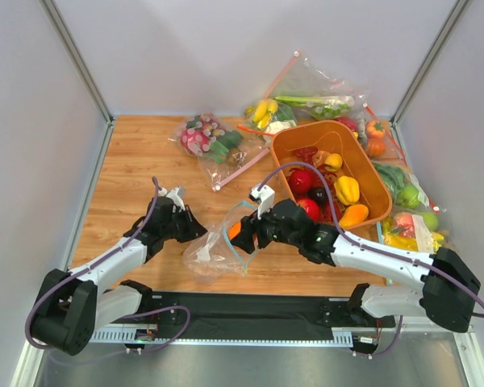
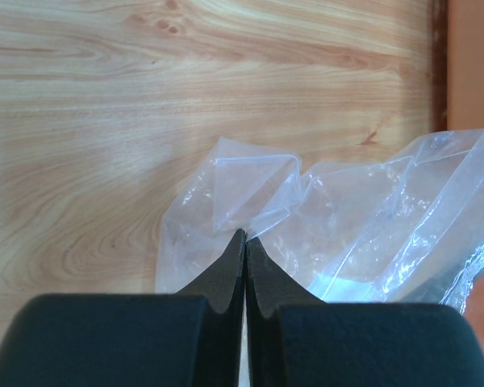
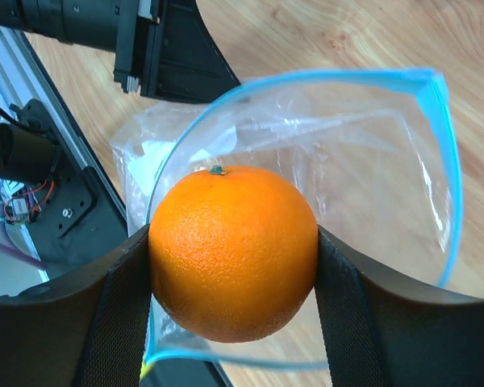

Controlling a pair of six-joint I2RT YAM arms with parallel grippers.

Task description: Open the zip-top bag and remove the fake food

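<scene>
Left end effector (image 2: 244, 242) pinched closed; right end effector (image 3: 234, 262) clamped, fingers apart.

Place: robot lab cell
Walls: plain white panels (image 1: 226, 48), grey aluminium posts (image 1: 79, 64)
Bench: light wooden tabletop (image 1: 137, 169), black mounting strip (image 1: 250, 306)
Props: clear bags of plastic toy produce (image 1: 210, 137)

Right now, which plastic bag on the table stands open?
The blue-zipped bag at the front, mouth gaping behind the orange; the other bags lie full farther back.
</scene>
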